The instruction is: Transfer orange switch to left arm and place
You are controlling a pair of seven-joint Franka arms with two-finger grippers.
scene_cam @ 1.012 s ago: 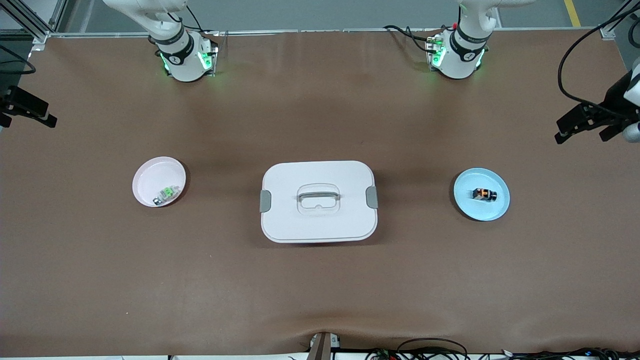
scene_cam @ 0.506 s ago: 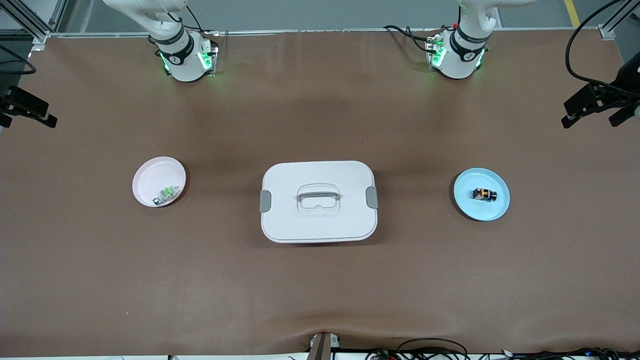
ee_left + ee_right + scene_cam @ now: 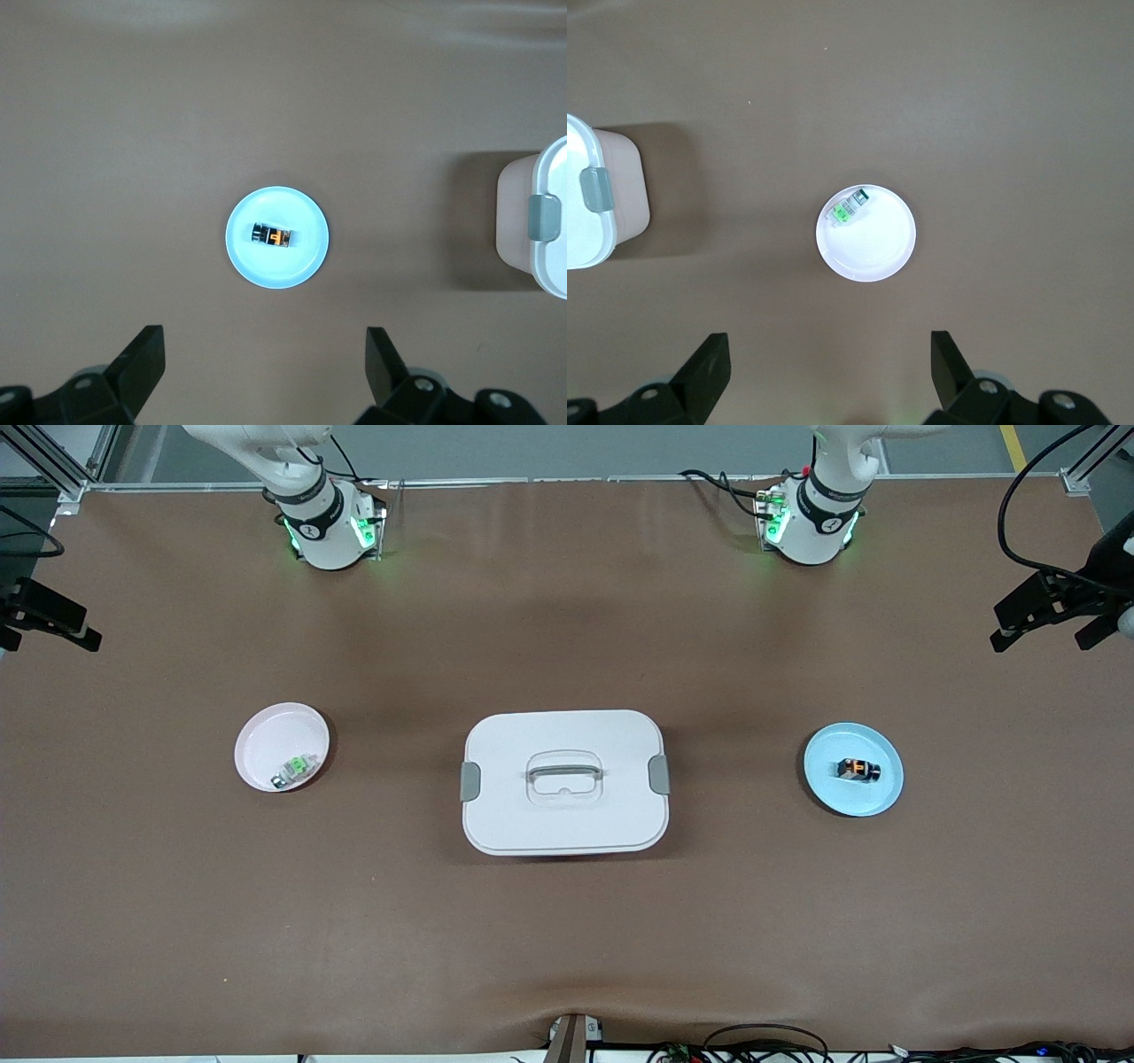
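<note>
**Front view: orange switch lies on the blue plate, both arms drawn back**

Front view, starting nearest the camera: a wide stretch of bare brown tabletop [image 3: 567,939] comes first, then a row of three things across the middle. At the centre sits a white lidded box [image 3: 564,781] with grey latches at its ends and a handle on top. Toward the right arm's end stands a pale pink plate [image 3: 282,746] with a green switch [image 3: 295,769] in it. Toward the left arm's end stands a blue plate [image 3: 853,769], and the orange switch [image 3: 858,770] lies on it, near the middle, apart from the rim.

Farther back, the left gripper [image 3: 1054,615] hangs high at the edge of the tabletop near its arm's end; from the left wrist view its fingers stand wide apart with nothing between them, the blue plate well below. The right gripper [image 3: 828,376] is likewise spread wide and holds nothing, looking down on the pink plate; it barely shows at the front view's edge.

As I judge it, this scene fits two stages: the switch waiting on the blue plate to be picked up, or the switch already set down there by the left arm. The pictures do not settle which, so I would not name a next move.
</note>
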